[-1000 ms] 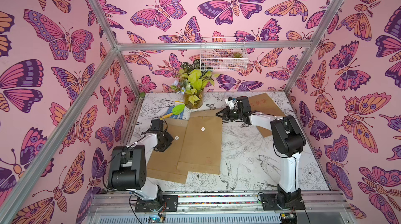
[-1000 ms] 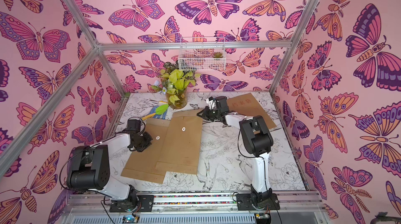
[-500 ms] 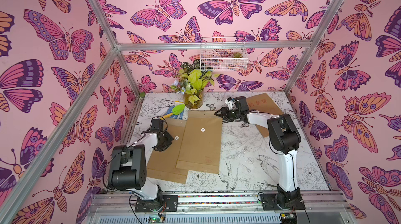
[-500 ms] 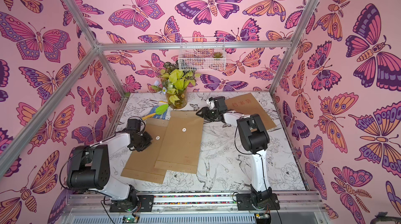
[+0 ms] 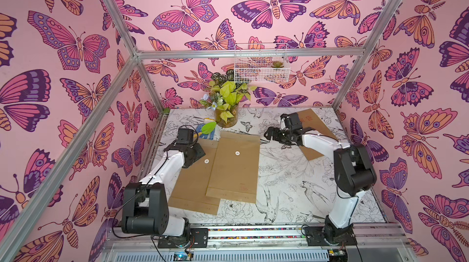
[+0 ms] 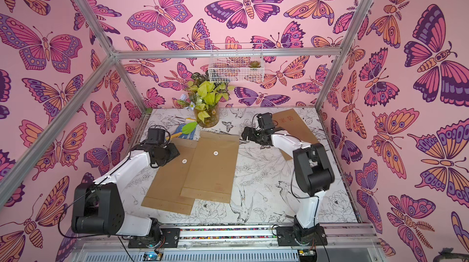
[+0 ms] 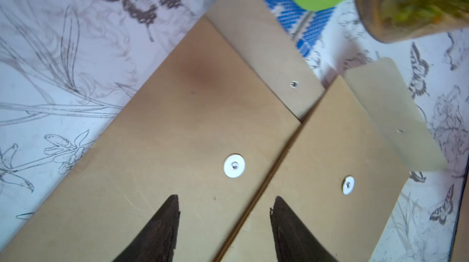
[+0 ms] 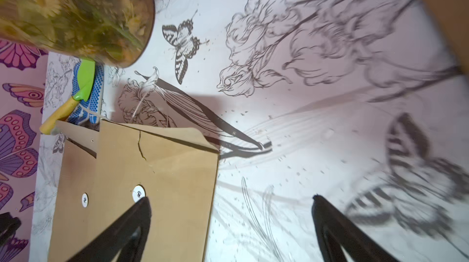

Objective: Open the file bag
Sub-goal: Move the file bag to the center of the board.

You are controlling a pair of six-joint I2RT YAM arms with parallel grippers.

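Note:
Two brown file bags overlap on the table. The upper file bag (image 5: 236, 166) (image 6: 213, 166) (image 8: 157, 172) lies flat with its flap (image 8: 162, 131) (image 7: 390, 113) folded back at the far end and its white button (image 5: 237, 153) showing. The lower bag (image 5: 190, 184) (image 7: 177, 126) also has its flap (image 7: 264, 52) turned back. My left gripper (image 5: 196, 155) (image 7: 224, 199) hovers open over the seam between the two bags, holding nothing. Beside the upper bag's far right corner, my right gripper (image 5: 270, 135) (image 8: 230, 197) stands wide open and empty.
A glass vase of leaves (image 5: 225, 118) stands at the back, close to the bags' flaps. A green and yellow toy trowel (image 5: 206, 128) lies on a blue cloth beside it. A third brown bag (image 5: 314, 126) lies under the right arm. A wire basket (image 5: 261, 66) hangs on the back wall.
Both grippers have gone from shut to open. The right arm's elbow has swung a little to the right. The bags lie where they were.

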